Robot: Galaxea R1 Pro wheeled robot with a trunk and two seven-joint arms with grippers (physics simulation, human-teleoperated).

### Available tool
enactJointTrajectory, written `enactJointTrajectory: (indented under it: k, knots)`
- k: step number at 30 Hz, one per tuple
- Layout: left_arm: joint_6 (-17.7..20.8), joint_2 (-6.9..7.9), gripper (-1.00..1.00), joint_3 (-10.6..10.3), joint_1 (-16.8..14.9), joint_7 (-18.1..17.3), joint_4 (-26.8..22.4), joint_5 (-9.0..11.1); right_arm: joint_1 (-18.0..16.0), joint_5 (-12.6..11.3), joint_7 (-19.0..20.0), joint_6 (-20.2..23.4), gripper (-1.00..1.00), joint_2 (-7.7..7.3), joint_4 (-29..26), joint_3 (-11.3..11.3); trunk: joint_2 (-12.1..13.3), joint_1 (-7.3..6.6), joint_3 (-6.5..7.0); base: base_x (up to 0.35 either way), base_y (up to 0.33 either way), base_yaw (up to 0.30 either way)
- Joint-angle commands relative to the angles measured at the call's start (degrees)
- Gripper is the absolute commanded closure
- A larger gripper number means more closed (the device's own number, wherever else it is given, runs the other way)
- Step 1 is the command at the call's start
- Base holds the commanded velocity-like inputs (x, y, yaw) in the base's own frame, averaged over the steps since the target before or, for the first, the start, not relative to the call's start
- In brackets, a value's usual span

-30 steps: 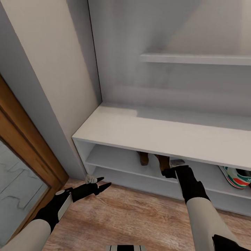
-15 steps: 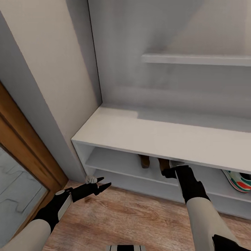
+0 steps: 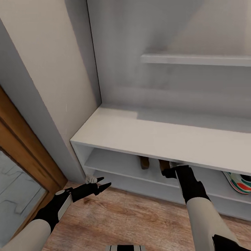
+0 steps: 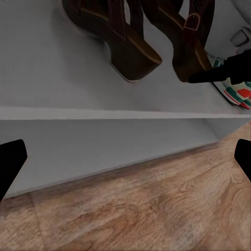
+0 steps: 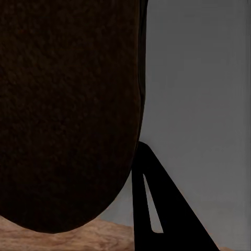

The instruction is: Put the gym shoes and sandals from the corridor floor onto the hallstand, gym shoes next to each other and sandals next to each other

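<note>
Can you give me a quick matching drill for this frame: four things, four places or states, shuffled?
Column 1:
1. pair of dark brown leather sandals
2. white gym shoe with green stripes and red-orange heel tab
3. left gripper
4. right gripper

Column 2:
A. over the light brown wood-plank floor, jaws open
B. at the edge of the shelf, right beside a sandal
C. on the white rack's shelf, at the head view's right edge
D. on the shelf, side by side

Pairs: 1-D, 2-C, 3-A, 4-B

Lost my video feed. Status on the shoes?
Left gripper open, empty, above floor. Right gripper at shelf beside two sandals, grip unclear. Sneaker on same shelf. Nothing blocking.
</note>
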Motion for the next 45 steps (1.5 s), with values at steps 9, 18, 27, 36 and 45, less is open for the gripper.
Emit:
enactJointTrajectory:
  k: [9,18,27,36,45]
  knots:
    - [0.2,0.07,-1.00,-0.3,0.0,0.0,0.0,0.5,0.0,0.6,0.5,0.1,-1.00,0.12,-0.1,-0.3,0.0,-0.01,-0.05,0.001,-0.001,0.000]
    - [0.2,0.07,-1.00,-0.3,0.0,0.0,0.0,0.5,0.0,0.6,0.5,0.1,-1.00,0.11,-0.1,-0.3,0.0,-0.01,-0.05,0.000,0.000,0.000]
    - [0.2,0.07,-1.00,-0.3,0.0,0.0,0.0,0.5,0.0,0.6,0.5,0.1,-1.00,0.10,-0.1,-0.3,0.0,-0.01,-0.05,0.000,0.000,0.000]
    - [0.2,0.07,-1.00,-0.3,0.0,0.0,0.0,0.5,0.0,0.6,0.5,0.1,-1.00,0.08,-0.1,-0.3,0.0,-0.01,-0.05,-0.150,0.000,0.000]
    - [0.2,0.07,-1.00,-0.3,0.0,0.0,0.0,0.5,0.0,0.6,0.5,0.1,-1.00,0.16,-0.1,-0.3,0.0,-0.01,-0.05,-0.324,0.000,0.000]
